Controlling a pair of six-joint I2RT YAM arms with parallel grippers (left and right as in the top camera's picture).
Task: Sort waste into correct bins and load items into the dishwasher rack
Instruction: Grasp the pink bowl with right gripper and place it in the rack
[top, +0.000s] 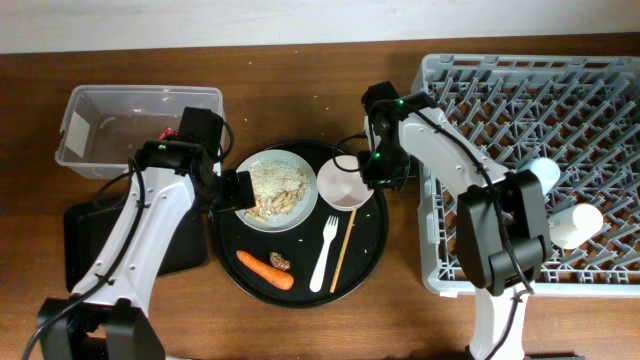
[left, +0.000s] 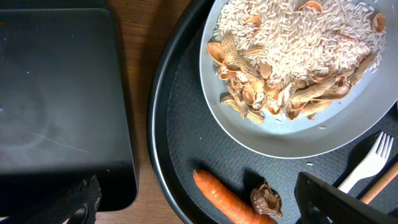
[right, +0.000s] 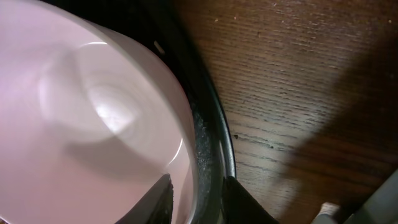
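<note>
The white plate (top: 275, 190) with rice-like scraps and shells (left: 298, 43) sits on a round black tray (top: 300, 290). My left gripper (top: 235, 190) is open and empty at the plate's left edge; in its wrist view (left: 205, 208) the carrot (left: 227, 199) and brown lump (left: 266, 199) lie between the fingers. The pale pink bowl (top: 343, 183) sits beside the plate. My right gripper (right: 199, 202) is closing and straddles the bowl's right rim (right: 74, 124), one finger inside, one outside. The white fork (top: 325, 250) and chopstick (top: 343, 248) lie on the round tray.
The clear tub (top: 90, 120) stands at the back left with a bit of red inside. The shallow black tray (top: 85, 245) lies left of the round tray. The grey rack (top: 530, 110) fills the right and holds a light-blue cup (top: 543, 172) and a white cup (top: 578, 225).
</note>
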